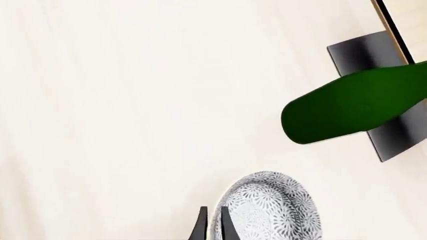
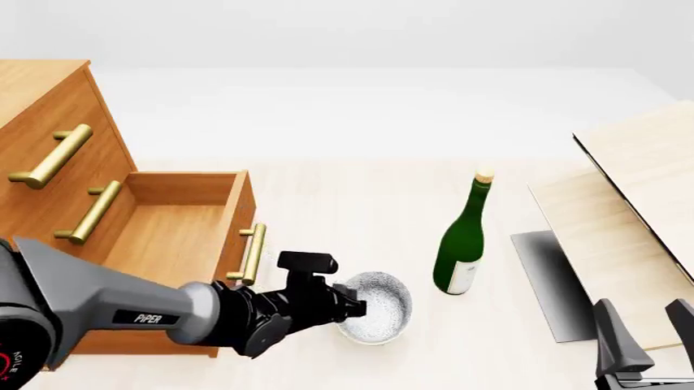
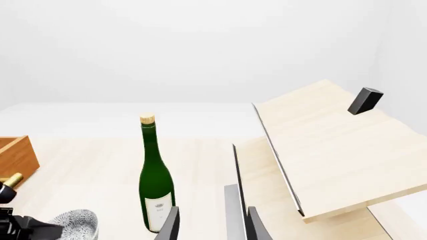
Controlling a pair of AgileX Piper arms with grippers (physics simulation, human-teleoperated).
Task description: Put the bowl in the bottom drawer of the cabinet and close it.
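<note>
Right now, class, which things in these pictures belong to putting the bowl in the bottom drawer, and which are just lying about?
Belong to the job:
- bowl, its rim between the fingers of the left gripper
- bottom drawer, pulled open
- cabinet

Just lying about:
- green bottle, standing upright
- pale wooden boards
- right gripper, idle at the edge

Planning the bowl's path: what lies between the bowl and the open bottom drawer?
Front view: only the left gripper, at the bowl's near rim, and the bottom drawer's own brass handle; otherwise bare table.
</note>
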